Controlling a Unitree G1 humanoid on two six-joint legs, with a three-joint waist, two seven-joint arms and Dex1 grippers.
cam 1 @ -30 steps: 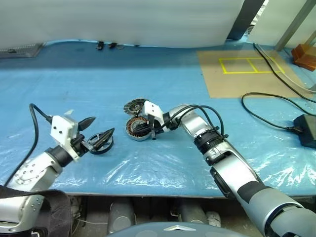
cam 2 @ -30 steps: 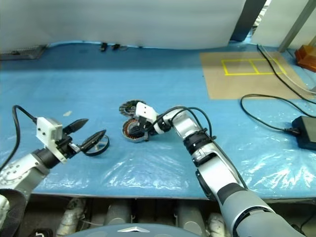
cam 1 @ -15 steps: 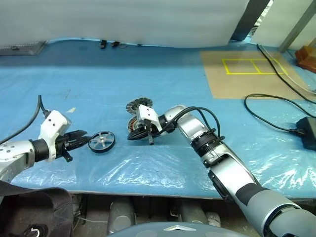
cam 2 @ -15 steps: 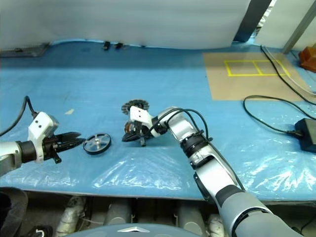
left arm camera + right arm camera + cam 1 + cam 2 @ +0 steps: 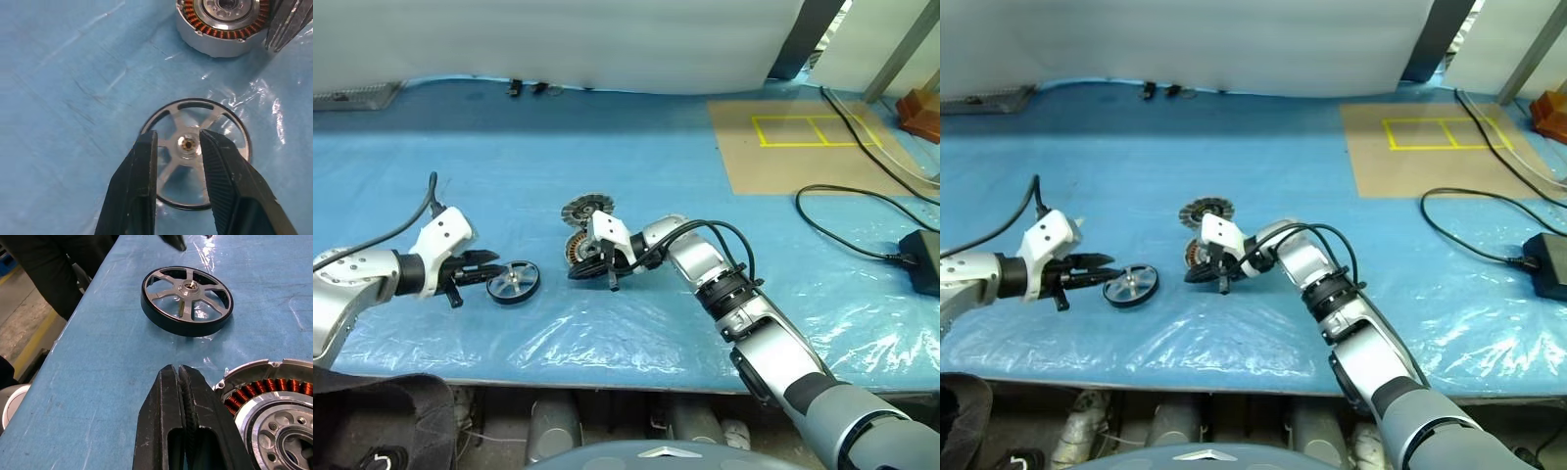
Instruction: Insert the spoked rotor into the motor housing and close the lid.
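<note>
The spoked rotor (image 5: 514,282), a silver wheel with a dark rim, lies flat on the blue sheet at the left. My left gripper (image 5: 178,139) points at it from the left. Its fingers stand a narrow gap apart over the rotor's near rim with nothing between them, and the hub (image 5: 188,144) shows through the gap. The motor housing (image 5: 579,253), a silver puck with copper windings, sits to the right of the rotor. My right gripper (image 5: 181,372) is shut and empty, its tip low beside the housing's front-left edge (image 5: 230,377).
A round finned disc (image 5: 584,209) lies just behind the housing. A brown board with yellow tape squares (image 5: 803,142) lies at the back right. A black cable and adapter (image 5: 922,257) lie at the right. The table's front edge (image 5: 607,377) is near.
My left gripper has narrowed from wide open to a small gap. It turned from pointing steeply down to lying lower and came in toward the rotor from the left. The right gripper stays by the housing.
</note>
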